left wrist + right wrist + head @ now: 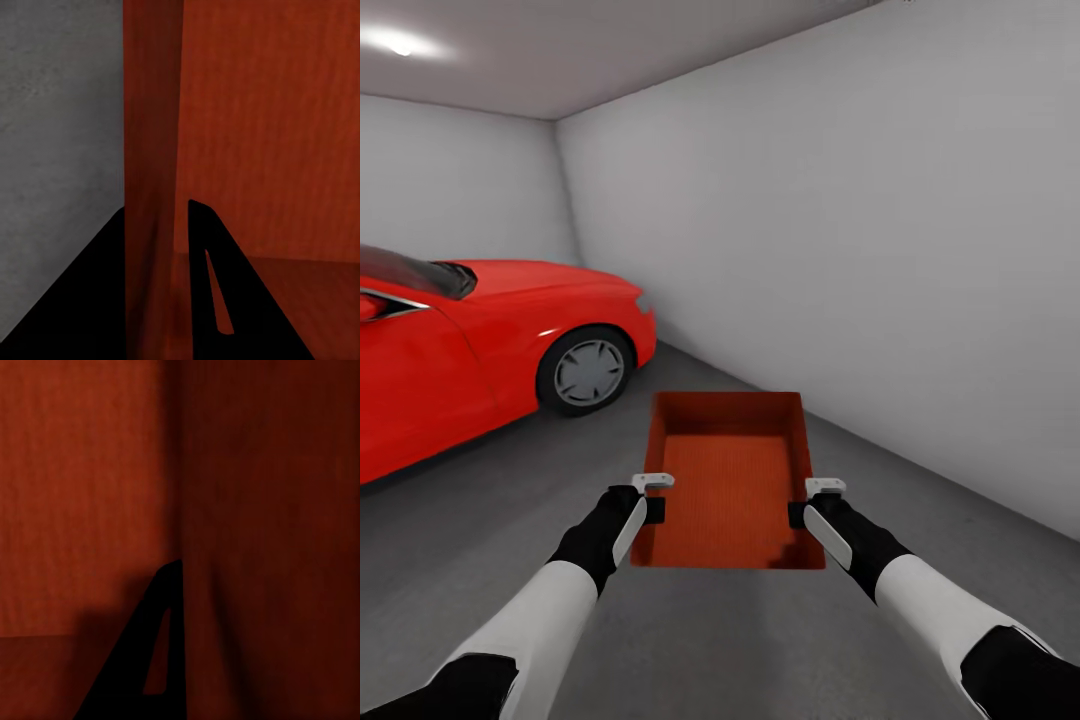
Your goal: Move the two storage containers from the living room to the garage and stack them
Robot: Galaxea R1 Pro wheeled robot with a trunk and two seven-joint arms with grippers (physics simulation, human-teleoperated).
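In the garage now, plain white walls [880, 220], dark grey floor [720, 640], red car [470, 340] off to the left. One red-orange storage container [732, 480] carried out front between both arms, above the floor, open side up. Left pincer [652, 497] clamped over the left side wall, one finger [214, 292] inside, one outside. Right pincer [810, 500] pinching the right wall same way, inner finger [154, 660] against it.
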